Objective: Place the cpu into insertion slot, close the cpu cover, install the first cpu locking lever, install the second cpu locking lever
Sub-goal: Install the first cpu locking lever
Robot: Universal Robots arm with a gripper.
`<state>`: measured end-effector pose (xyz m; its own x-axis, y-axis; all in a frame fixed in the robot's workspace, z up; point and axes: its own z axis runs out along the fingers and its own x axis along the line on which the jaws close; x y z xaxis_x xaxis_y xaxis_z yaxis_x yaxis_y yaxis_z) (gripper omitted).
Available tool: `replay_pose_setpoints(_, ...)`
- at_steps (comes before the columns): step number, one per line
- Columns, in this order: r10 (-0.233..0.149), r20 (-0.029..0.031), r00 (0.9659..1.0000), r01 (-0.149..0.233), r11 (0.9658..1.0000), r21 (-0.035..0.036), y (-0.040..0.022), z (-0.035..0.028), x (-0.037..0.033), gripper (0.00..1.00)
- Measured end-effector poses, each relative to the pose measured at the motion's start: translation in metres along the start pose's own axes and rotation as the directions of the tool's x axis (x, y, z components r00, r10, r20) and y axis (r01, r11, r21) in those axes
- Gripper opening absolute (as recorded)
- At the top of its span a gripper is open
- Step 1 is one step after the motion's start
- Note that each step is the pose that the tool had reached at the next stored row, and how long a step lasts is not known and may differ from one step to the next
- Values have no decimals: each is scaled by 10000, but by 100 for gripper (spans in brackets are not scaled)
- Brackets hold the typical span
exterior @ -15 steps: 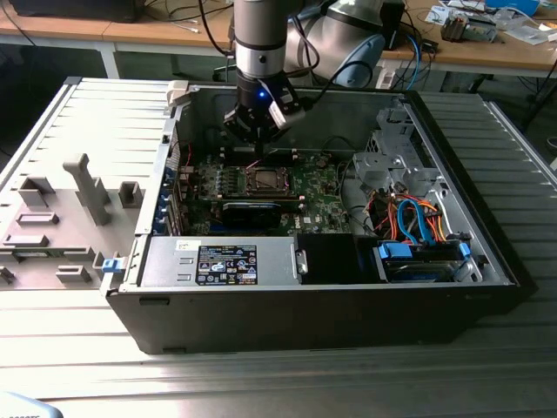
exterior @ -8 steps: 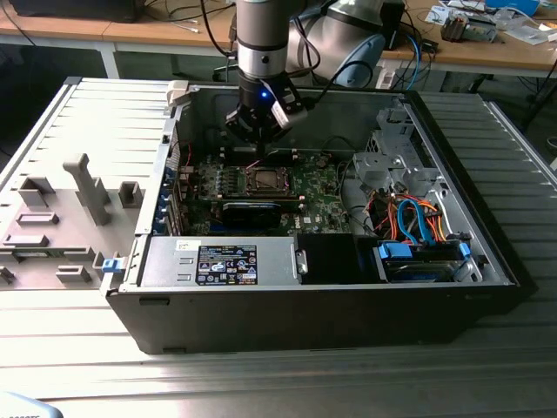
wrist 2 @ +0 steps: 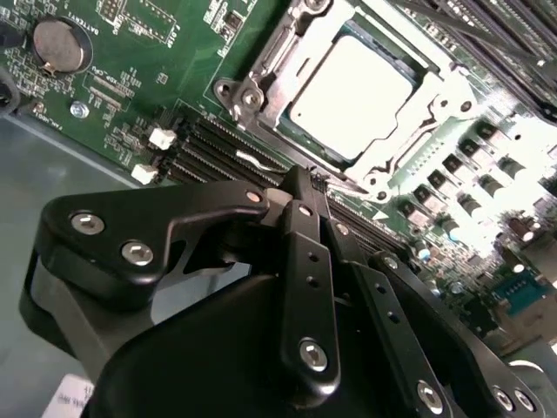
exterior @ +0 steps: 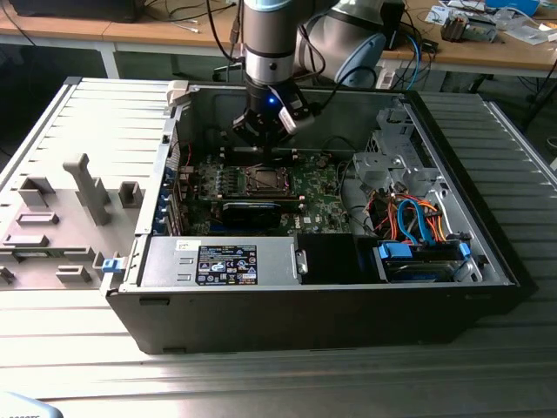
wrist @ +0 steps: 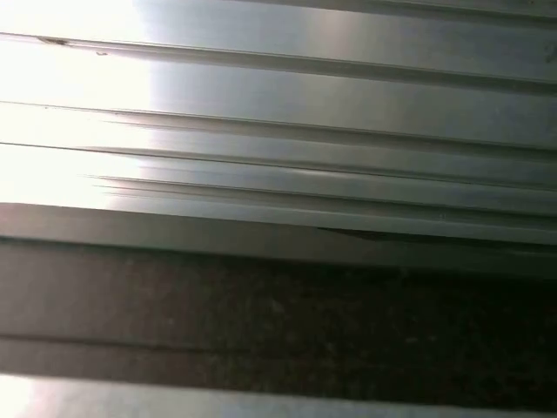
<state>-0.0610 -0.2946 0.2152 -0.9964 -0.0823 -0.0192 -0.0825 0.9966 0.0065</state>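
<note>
The cpu (wrist 2: 351,94) is a flat square chip with a pale, dull metal top that reflects the light strongly. It lies inside the insertion slot (wrist 2: 261,57) on the green motherboard (wrist 2: 148,52), and the cpu cover (wrist 2: 426,104), a thin silvery frame with a cut-out centre, lies down around it. Whether the locking levers are hooked is hard to make out.

The gripper (wrist 2: 300,187) is matt black metal with round silver screws in its links. In the second wrist view its fingers meet at one narrow tip, pressed together with nothing between them, just beside the edge of the socket, above the black memory slots (wrist 2: 218,144). If the tip touches the board cannot be seen.

In the exterior view the gripper (exterior: 261,131) hangs inside the open computer case (exterior: 487,261), near the back wall, over the socket (exterior: 264,180). The arm's body hides the part of the board behind it. A round coin battery (wrist 2: 59,43) sits on the board. The first wrist view shows ribbed, shiny aluminium profiles (wrist: 278,131) and a dark rough strip (wrist: 278,322).
</note>
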Motion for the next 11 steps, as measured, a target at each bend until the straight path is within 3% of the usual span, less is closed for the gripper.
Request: replay_pose_setpoints(11,-23,-5,10000,23,10000,3,-11,115,-109,11)
